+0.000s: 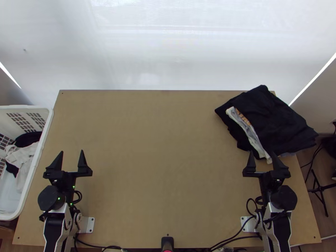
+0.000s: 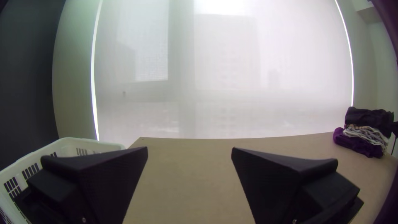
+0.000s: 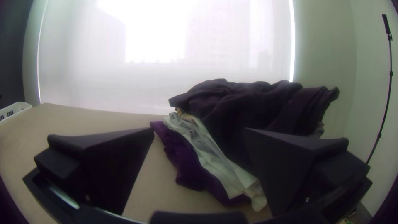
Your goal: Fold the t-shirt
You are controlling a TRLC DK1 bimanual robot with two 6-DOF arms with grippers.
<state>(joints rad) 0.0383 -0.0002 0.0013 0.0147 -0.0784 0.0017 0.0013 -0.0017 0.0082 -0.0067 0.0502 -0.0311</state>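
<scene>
Matt dark cloth (image 1: 273, 117) lies rumpled on smooth wooden table (image 1: 159, 159), across from plastic basket (image 1: 40, 147).

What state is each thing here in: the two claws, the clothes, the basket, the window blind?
Left claw: open, holding nothing.
Right claw: open, holding nothing, near the pile.
Top dark cloth: folded, lying on the pile.
Light cloth: layered between dark cloths, one edge showing.
Bottom dark cloth: folded, under the light one.
Basket: upright, partly filled.
Clothes in it: bunched loosely.
Blind: lowered.
</scene>
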